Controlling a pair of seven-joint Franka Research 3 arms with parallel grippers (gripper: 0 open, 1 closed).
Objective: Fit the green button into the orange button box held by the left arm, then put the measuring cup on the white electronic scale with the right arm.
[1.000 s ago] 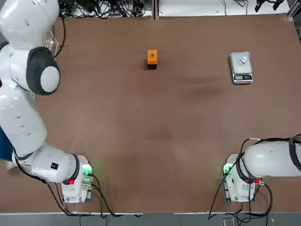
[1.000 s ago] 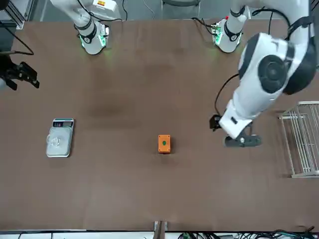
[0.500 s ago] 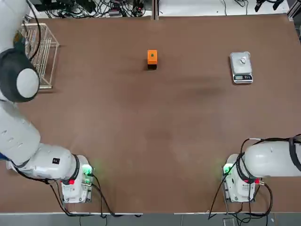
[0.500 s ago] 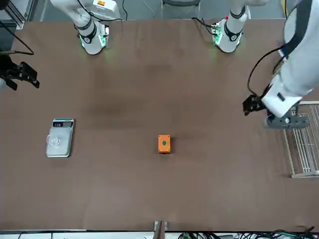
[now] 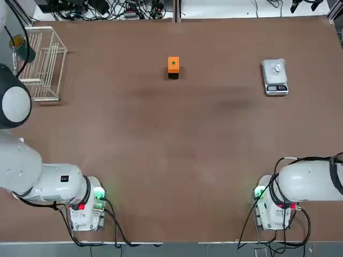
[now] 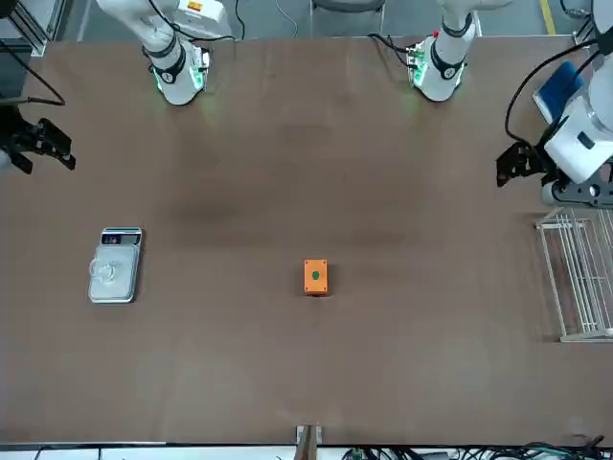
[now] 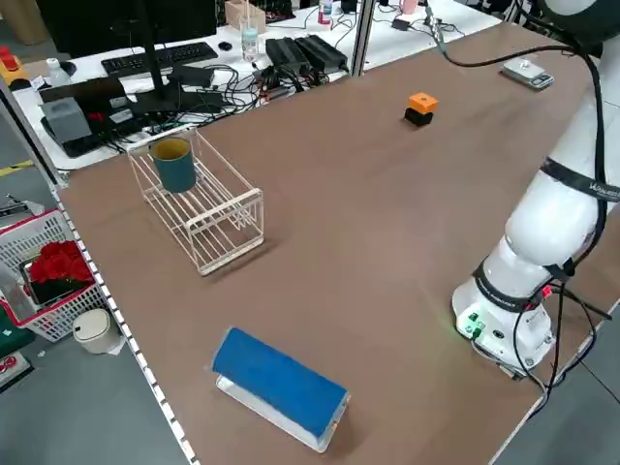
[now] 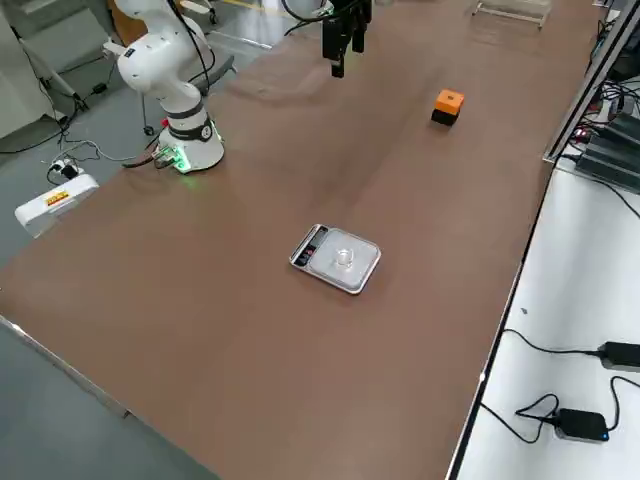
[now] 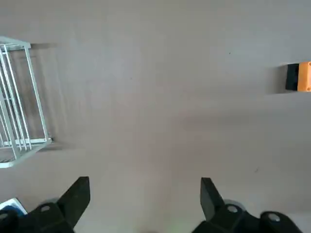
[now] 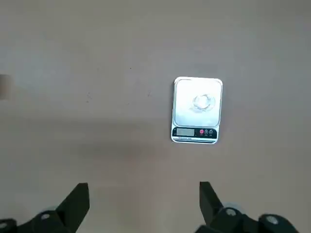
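Orange button box [image 5: 173, 65] on the brown table [image 5: 177, 155], toward the far edge and roughly midway between left and right, with the green button [image 5: 173, 63] already seated in the hole of its top face. Nothing gripping the box; both arms well apart from it. The lower body of the box is dark.

White electronic scale [image 5: 275, 77] far right on the table, display strip turned toward the robot. Measuring cup [image 5: 277, 68] upright on the scale's shiny platform, clear and hard to make out.

Left gripper [image 6: 523, 165] raised over the left part of the table, just beside the near end of the wire rack [image 5: 42, 63]; fingers [image 9: 77, 198] spread wide, empty. Left arm [image 5: 24, 160] bent high above its base at the near left corner.

Right gripper [image 6: 36, 142] hanging over the right part of the table, nearer than the scale; fingers [image 10: 77, 201] wide apart, holding nothing. Right arm [image 5: 308, 182] folded over its base at the near right.

Teal cup [image 7: 175, 163] inside the wire rack at the far left. Blue-topped flat box [image 7: 279, 387] at the table's left edge, near side.
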